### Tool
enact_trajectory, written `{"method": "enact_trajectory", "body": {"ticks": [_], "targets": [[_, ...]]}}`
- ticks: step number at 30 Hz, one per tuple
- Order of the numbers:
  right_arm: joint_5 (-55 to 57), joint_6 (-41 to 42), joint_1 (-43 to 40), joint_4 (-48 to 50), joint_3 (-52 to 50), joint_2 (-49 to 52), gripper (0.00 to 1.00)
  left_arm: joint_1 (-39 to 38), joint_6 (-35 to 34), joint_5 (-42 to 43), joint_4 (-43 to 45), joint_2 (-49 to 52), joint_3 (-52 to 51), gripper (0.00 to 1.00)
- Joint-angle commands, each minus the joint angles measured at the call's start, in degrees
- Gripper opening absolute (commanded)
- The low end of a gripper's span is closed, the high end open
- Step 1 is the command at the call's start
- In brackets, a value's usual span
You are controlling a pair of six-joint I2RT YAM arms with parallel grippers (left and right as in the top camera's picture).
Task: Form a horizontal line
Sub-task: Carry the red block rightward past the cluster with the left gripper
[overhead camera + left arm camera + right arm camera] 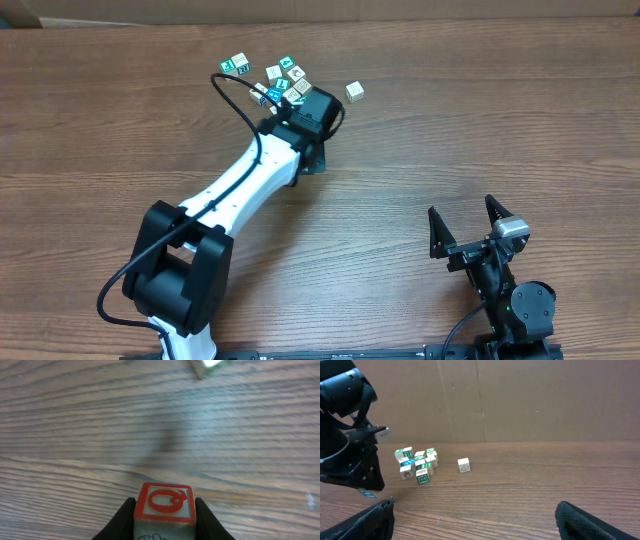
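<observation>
- A cube point(164, 509) sits nearest the left wrist lens, its top face framed in red around a red ring with a small notch. It may be a letter, but I cannot tell which.
- Its front face carries a black line drawing, cut off by the picture edge.
- The left gripper point(165, 516) is clamped on this cube, one black finger point(121, 521) pressed to each side, above the table.
- The right gripper point(462, 208) rests near the table's front edge, well apart from the cubes, with its jaws spread wide and nothing between them.
- Of the horizontal line point(354, 92) only one cream cube stands, alone to the right of the bunch point(275, 82).
- The bunch is an irregular cluster of cream cubes with teal and green marks, too small to read.
- The left gripper reaches in at the bunch's near side.
- The table point(480, 110) is brown wood-grain laminate.
- Behind it stands a plain brown cardboard wall point(520, 400).
</observation>
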Motion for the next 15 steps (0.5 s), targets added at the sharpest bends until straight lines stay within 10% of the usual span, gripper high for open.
{"method": "enact_trajectory", "body": {"ticks": [1,15], "targets": [[0.37,-0.22,-0.26,0.17,-0.59,-0.68,1.0,1.68,3.32,2.67,0.15,-0.94,-0.2,0.1],[0.37,-0.22,-0.26,0.17,-0.59,-0.68,1.0,2.47,3.63,3.96,0.11,-0.92,-0.2,0.09]]}}
